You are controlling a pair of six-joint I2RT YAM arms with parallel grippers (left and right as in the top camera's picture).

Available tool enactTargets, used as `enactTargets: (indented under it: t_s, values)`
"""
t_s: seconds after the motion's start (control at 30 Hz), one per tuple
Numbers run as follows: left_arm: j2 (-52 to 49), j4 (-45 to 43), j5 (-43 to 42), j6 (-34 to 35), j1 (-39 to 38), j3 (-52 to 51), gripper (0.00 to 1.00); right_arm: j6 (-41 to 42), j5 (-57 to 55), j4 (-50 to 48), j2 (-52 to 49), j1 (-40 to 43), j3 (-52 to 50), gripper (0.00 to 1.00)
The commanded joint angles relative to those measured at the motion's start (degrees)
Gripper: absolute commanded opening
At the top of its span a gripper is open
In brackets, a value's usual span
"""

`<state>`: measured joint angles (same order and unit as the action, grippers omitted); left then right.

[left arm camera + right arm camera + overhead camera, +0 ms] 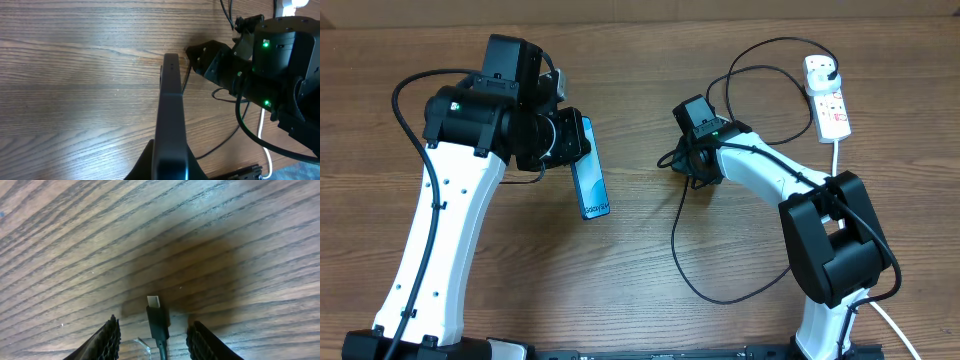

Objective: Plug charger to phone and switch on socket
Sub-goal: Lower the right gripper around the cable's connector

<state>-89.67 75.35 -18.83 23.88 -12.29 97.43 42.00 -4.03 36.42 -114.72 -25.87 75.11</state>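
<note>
Wooden table (640, 60) bears socket (830, 100), charger (158, 322).

The phone (590, 178), slim with a light blue screen, is held by its top end and tipped onto one long edge. The thin black charger cable (677, 245) is looped over the table. Its small silver tip (153, 301) is seen close to the wood. Its plug (820, 68) is set in the white socket (832, 108), far right.
</note>
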Motion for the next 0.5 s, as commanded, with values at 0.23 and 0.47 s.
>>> enactTargets:
  t_s: [0.23,0.47]
  values:
    - [1.68,-0.35,-0.26,0.57,-0.11,0.22,0.04,0.17,-0.39,-0.33,-0.28,0.31,1.03,0.42]
    - [1.68,-0.42,-0.26,0.57,-0.11,0.22,0.04,0.17,-0.42,-0.35,-0.28,0.28,1.03,0.38]
